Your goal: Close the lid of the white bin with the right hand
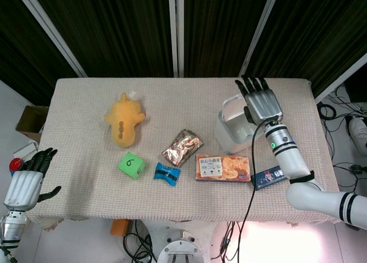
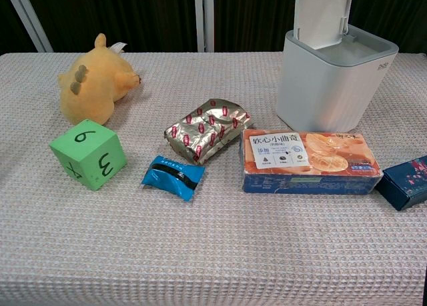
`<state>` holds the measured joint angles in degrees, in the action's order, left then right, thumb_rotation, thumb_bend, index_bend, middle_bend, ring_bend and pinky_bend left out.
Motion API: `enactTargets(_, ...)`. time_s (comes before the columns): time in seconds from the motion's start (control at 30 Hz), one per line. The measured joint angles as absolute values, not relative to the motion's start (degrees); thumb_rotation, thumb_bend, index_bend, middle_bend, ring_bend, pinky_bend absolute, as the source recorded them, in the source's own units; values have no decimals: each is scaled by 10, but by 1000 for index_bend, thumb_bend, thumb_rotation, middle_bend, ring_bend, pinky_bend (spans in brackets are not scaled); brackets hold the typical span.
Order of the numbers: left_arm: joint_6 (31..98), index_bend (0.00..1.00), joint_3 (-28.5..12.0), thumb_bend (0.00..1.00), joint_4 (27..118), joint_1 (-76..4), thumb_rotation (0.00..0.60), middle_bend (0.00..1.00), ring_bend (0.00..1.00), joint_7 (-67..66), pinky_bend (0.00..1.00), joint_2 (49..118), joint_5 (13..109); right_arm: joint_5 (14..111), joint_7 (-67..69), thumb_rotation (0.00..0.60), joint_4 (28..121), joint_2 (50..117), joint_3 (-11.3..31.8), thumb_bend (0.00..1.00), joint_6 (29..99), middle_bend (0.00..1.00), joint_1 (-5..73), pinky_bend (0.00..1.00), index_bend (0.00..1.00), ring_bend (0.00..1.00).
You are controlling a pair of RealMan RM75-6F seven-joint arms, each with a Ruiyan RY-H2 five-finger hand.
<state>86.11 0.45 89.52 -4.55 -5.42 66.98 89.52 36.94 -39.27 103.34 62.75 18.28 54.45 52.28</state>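
Note:
The white bin (image 1: 228, 134) stands right of the table's middle, and its lid (image 1: 232, 104) stands up, open. In the chest view the bin (image 2: 332, 83) is at the upper right, with the lid (image 2: 321, 13) upright above its back rim. My right hand (image 1: 262, 102) hovers at the bin's far right side, just right of the raised lid, palm down, fingers spread and holding nothing. Whether it touches the lid I cannot tell. My left hand (image 1: 28, 180) hangs off the table's front left corner, fingers apart and empty. Neither hand shows in the chest view.
An orange biscuit box (image 1: 223, 168) lies just in front of the bin, with a dark blue box (image 1: 269, 177) to its right. A foil packet (image 1: 182, 146), a blue packet (image 1: 167, 173), a green cube (image 1: 131, 165) and a yellow plush (image 1: 125, 121) lie further left.

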Motion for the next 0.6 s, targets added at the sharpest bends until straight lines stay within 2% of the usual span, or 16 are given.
enactTargets(0.17,854,89,5,153,897,-47,586,93,100,-56,288,669,892,363,-393,600,1036,623,169,578,545,0,531,0,0,0)
enactTargets(0.6,833,89,4,153,911,-50,585,93,100,-67,287,659,873,376,-359,600,1023,618,149,583,532,0,541,0,0,0)
